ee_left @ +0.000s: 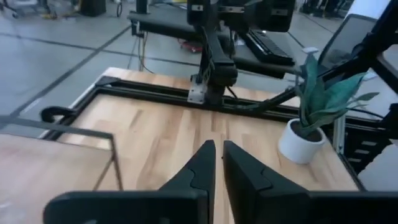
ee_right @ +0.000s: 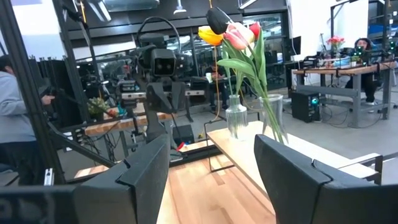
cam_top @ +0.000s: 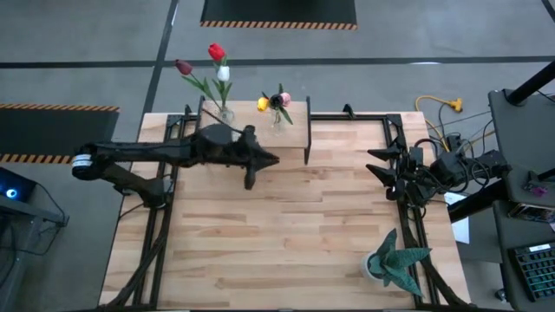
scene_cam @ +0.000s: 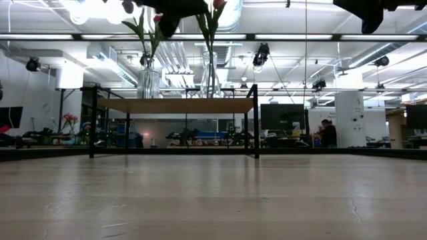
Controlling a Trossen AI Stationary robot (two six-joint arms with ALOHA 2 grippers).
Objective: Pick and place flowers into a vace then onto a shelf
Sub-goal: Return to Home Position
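Observation:
The shelf (cam_top: 295, 139) stands at the table's far edge, a light plank on thin black legs (scene_cam: 180, 105). Two glass vases rest on it by their bases. The left vase (cam_top: 225, 113) holds red, white and maroon flowers (cam_top: 216, 54). The right vase (cam_top: 277, 119) holds yellow, pink and dark flowers (ee_right: 227, 34). My left gripper (cam_top: 273, 159) hovers above the shelf's near edge, shut with nothing between its fingers (ee_left: 219, 155). My right gripper (cam_top: 375, 162) waits at the table's right edge, open and empty (ee_right: 211, 162).
A spiky green plant in a white pot (cam_top: 392, 262) stands near the table's right front corner (ee_left: 303, 140). A black metal frame (cam_top: 351, 115) runs around the table. Cables and equipment (cam_top: 451, 139) lie beyond the right edge. A person (ee_right: 12, 118) stands in the room behind.

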